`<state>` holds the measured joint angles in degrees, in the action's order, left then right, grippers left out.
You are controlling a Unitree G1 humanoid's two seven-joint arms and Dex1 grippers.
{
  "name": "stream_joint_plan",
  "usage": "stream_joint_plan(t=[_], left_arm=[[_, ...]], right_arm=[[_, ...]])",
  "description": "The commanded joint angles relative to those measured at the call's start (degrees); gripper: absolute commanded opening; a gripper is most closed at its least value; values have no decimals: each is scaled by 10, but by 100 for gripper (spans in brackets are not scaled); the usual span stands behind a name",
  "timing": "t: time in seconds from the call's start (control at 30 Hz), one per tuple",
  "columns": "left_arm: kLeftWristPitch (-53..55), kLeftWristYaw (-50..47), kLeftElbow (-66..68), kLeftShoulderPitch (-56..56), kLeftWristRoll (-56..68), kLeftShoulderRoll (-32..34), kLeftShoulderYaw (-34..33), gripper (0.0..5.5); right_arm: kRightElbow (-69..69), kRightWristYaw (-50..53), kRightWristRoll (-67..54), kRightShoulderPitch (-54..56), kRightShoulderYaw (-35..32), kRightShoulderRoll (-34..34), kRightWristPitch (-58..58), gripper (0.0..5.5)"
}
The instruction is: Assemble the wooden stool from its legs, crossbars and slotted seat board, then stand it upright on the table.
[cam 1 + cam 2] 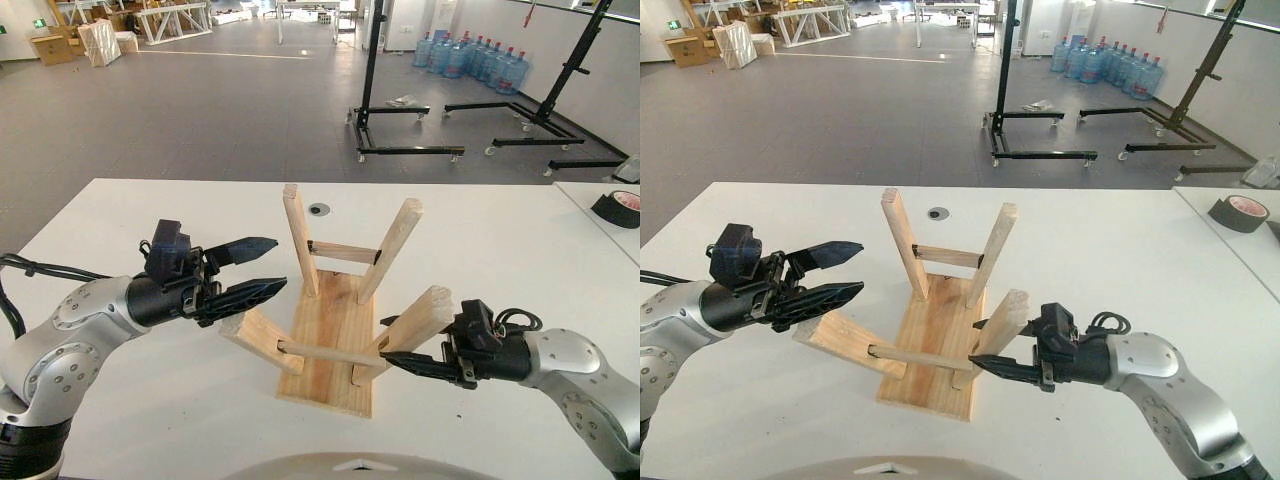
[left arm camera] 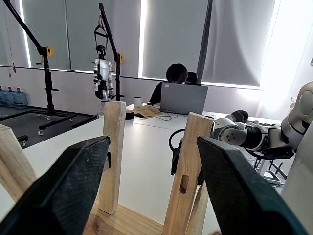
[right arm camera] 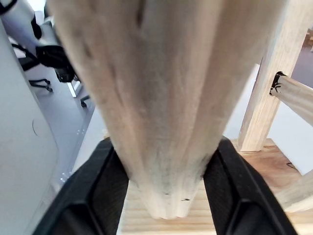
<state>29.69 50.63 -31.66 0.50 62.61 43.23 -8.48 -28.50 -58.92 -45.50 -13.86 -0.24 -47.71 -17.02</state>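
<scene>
A white table (image 1: 120,220) is seen. On the left, the left claw (image 1: 268,263) is held in the air above it. Its two black fingers (image 1: 245,247) are spread wide, and nothing is held between them. The claw is placed just above the near left leg (image 1: 255,338), and no touch can be seen.

In the middle, the stool (image 1: 340,300) is laid upside down on the table. The seat board (image 1: 325,380) is laid flat, and four legs are pointed up from it. The near left leg is tipped far out to the left. The far left leg (image 1: 298,240) and the far right leg (image 1: 392,248) are stood more upright and are joined by the far crossbar (image 1: 343,252). The near crossbar (image 1: 325,352) is run between the two near legs.

On the right, the near right leg (image 1: 418,318) is tipped out to the right. It is gripped by the right claw (image 1: 390,340). In the right wrist view, the leg is squeezed between the two black pads (image 3: 93,196).

At the far right, a roll of tape (image 1: 620,208) is laid on a second table (image 1: 590,200).
</scene>
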Motion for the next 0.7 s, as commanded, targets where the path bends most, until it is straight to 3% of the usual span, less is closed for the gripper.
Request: stream_joint_plan(t=[0.03, 0.23, 0.37, 0.47, 0.7], left_arm=[[39, -10, 32, -48, -77, 18, 51, 323], [29, -7, 35, -49, -81, 24, 54, 323], [27, -5, 38, -40, -83, 25, 55, 323], [26, 1, 43, -28, -87, 26, 58, 323], [27, 3, 37, -11, -88, 27, 61, 323]], right_arm=[[18, 39, -93, -8, -25, 6, -112, 204], [7, 52, -200, 13, -79, 12, -180, 214], [2, 47, -185, 21, -76, 8, -206, 217], [7, 45, -139, 16, -55, 14, -200, 308], [10, 59, -151, 21, -67, 28, -202, 421]])
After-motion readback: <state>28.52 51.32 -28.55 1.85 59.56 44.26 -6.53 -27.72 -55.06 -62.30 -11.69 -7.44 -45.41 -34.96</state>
